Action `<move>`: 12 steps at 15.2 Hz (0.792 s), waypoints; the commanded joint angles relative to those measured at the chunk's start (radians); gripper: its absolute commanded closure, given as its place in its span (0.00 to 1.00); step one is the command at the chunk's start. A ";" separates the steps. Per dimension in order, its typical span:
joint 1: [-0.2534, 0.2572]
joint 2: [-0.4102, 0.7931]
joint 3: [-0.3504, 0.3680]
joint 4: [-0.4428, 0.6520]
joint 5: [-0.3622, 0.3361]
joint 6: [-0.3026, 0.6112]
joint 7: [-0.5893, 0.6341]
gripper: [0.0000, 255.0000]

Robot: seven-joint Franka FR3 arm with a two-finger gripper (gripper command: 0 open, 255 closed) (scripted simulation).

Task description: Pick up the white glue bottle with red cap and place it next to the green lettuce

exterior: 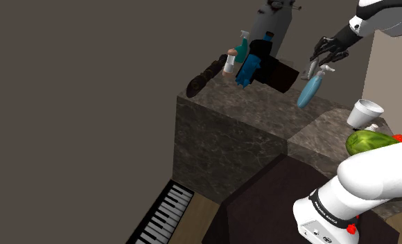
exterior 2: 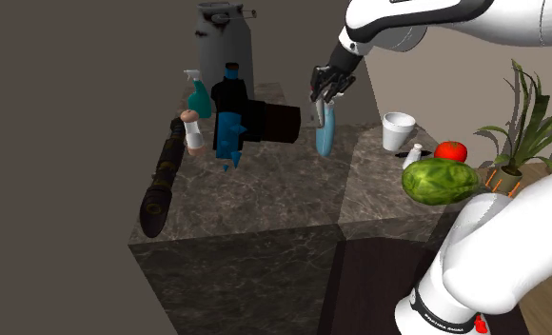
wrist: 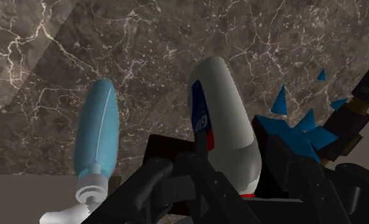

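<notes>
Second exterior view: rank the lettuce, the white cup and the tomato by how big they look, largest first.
1. lettuce: clearly largest, though it also sits nearest the camera.
2. cup.
3. tomato: smallest; the lettuce may hide its lower edge.

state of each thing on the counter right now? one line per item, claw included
claw: shut on the white glue bottle
white glue bottle: clasped near its red-cap end, body pointing away from the claw
light blue spray bottle: standing, not held, right beside the glue bottle
white cup: upright, mouth up
teal spray bottle: upright
green lettuce: lying on the counter, untouched
</notes>
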 commanded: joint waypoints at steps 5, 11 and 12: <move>-0.078 -0.171 -0.036 -0.116 -0.068 -0.058 -0.059 1.00; -0.165 -0.315 -0.089 -0.182 -0.135 -0.145 -0.138 1.00; -0.180 -0.336 -0.100 -0.188 -0.146 -0.162 -0.153 1.00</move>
